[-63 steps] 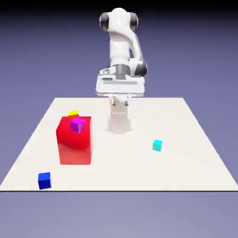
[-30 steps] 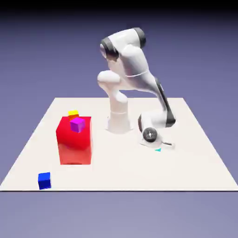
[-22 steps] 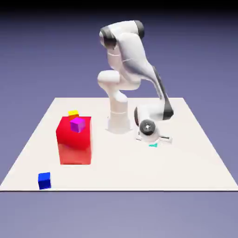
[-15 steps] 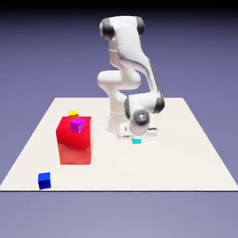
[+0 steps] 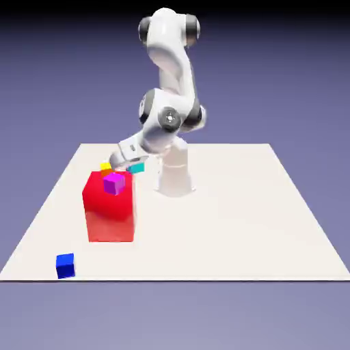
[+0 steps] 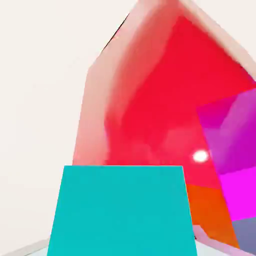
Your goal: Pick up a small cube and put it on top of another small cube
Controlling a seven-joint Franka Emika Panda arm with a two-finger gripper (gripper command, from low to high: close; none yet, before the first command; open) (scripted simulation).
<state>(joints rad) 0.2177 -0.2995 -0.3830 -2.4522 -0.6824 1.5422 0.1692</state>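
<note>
Carried off the white table where it sat a moment ago, the small cyan cube now hangs pinched in the white arm's two-finger gripper above the big red block, near the small magenta cube, so placing seems close.

The big red block looks glossy — pale sheen runs across its faces, and in the hand view a small bright highlight sits on it at about four o'clock. The small cyan cube is flat, even colour with no shine, smooth-faced. The magenta cube looks smooth too, its faces differing only in shade. The arm has a smooth, plastic-like white shell with soft highlights and darker grey joints. The table is matt off-white — plain, no texture visible.
</note>
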